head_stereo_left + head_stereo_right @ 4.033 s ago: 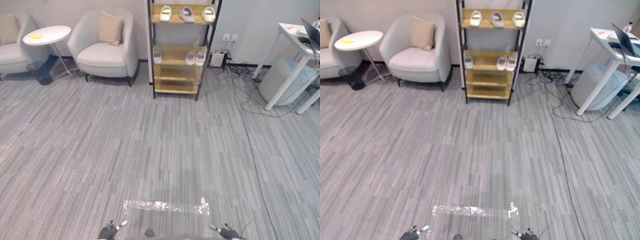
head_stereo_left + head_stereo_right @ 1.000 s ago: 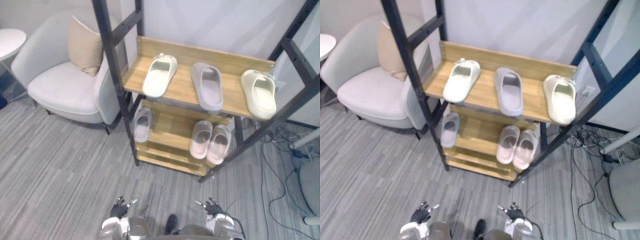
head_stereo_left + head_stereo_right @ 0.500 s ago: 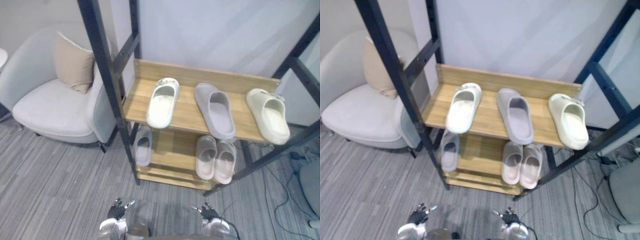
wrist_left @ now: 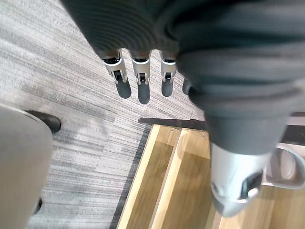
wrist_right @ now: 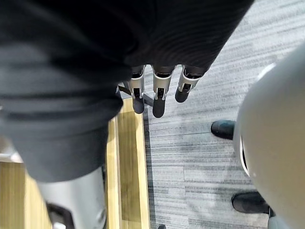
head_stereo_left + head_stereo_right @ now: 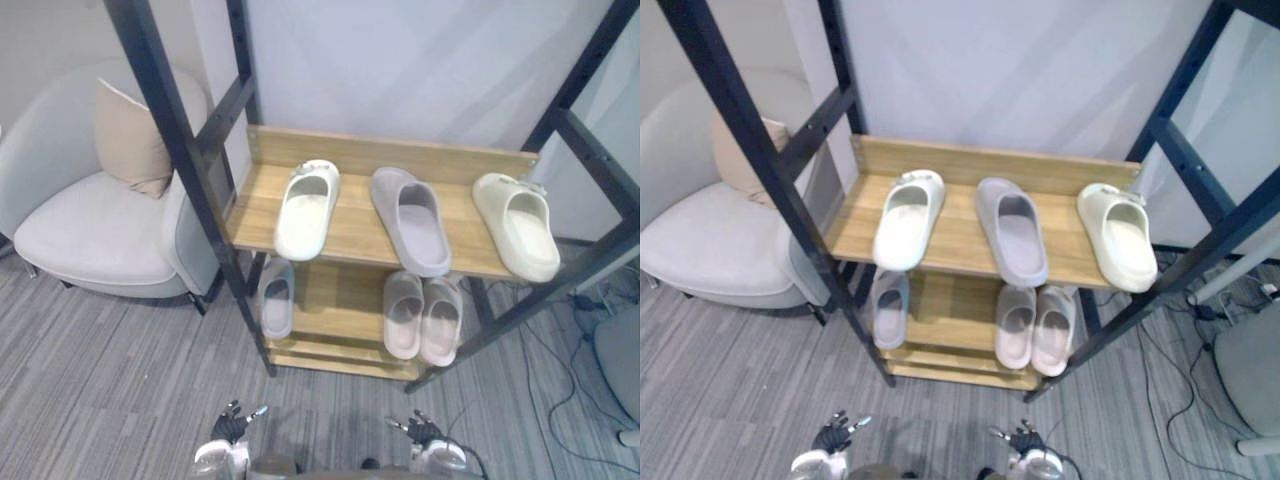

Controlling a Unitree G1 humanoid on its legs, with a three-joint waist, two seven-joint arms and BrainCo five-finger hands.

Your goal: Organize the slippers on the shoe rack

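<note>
The shoe rack [image 6: 190,190] has black posts and wooden shelves and stands right in front of me. On its upper shelf lie a cream slipper [image 6: 307,210] at the left, a grey slipper [image 6: 412,220] in the middle and another cream slipper [image 6: 518,225] at the right. One shelf down, a lone grey slipper [image 6: 275,297] sits at the left and a pale pink pair [image 6: 420,315] at the right. My left hand [image 6: 232,425] and right hand [image 6: 422,430] hang low in front of the rack, both open and holding nothing. Straight fingers [image 4: 139,71] point down at the carpet, as do the right hand's fingers [image 5: 159,81].
A light grey armchair [image 6: 90,230] with a beige cushion [image 6: 130,125] stands close to the rack's left side. Cables [image 6: 560,370] trail over the carpet to the right, near a pale rounded object [image 6: 622,365]. A white wall backs the rack.
The camera has come from across the room up to the rack, which now looms large. The slippers lie as before, and both hands stay low and open.
</note>
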